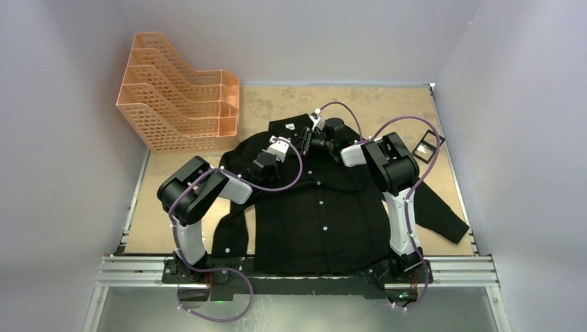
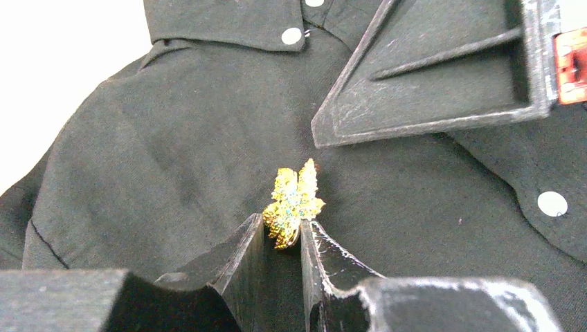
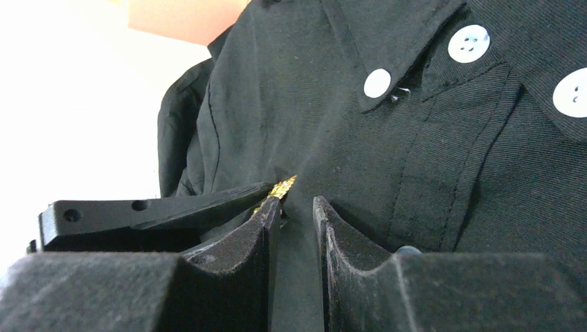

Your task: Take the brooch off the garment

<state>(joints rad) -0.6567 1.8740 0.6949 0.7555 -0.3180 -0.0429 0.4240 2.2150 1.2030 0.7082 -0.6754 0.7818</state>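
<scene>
The garment is a black shirt lying flat on the table, collar at the far side. The brooch is a small golden leaf pinned on its chest; in the top view it is hidden by the grippers. My left gripper has its jaws closed narrowly on the brooch's lower end. My right gripper sits right beside the brooch, jaws nearly together with nothing between them. Its finger presses on the cloth just above the brooch in the left wrist view. Both grippers meet below the collar.
An orange mesh file rack stands at the back left. A small dark-framed flat object lies at the right, behind the shirt's sleeve. White buttons line the collar and placket. Walls close in on three sides.
</scene>
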